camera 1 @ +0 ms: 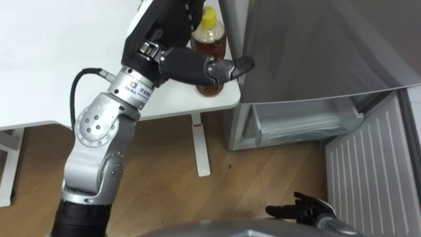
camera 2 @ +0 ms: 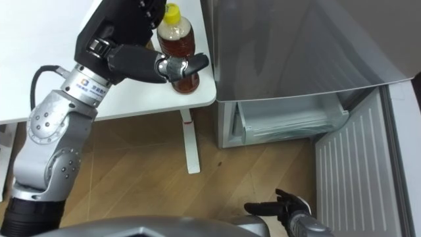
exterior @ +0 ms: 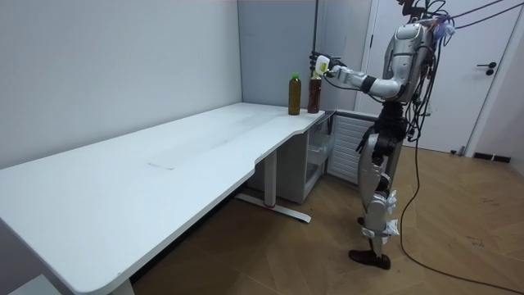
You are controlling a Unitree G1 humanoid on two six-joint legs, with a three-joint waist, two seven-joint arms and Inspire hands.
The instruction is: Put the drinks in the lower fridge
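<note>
Tea bottle [camera 1: 210, 45] is seen upright at the table [camera 1: 52, 66] corner, just beside the fridge. Left hand [camera 1: 168, 33] is held at it, thumb laid across its front, apparently touching; the grip is open. Right hand [camera 1: 304, 212] hangs low, fingers loosely spread. Lower fridge drawer [camera 1: 296, 125] is open.

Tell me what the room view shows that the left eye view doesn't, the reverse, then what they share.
Room view adds: a second, olive-green green-capped bottle standing beside the first, and the long white table in full. Left eye view adds: a look down into the grey fridge's open lower compartment, and the right hand hanging low, fingers relaxed. Both: the left hand held open at the brown yellow-capped drink bottle at the table corner.
</note>
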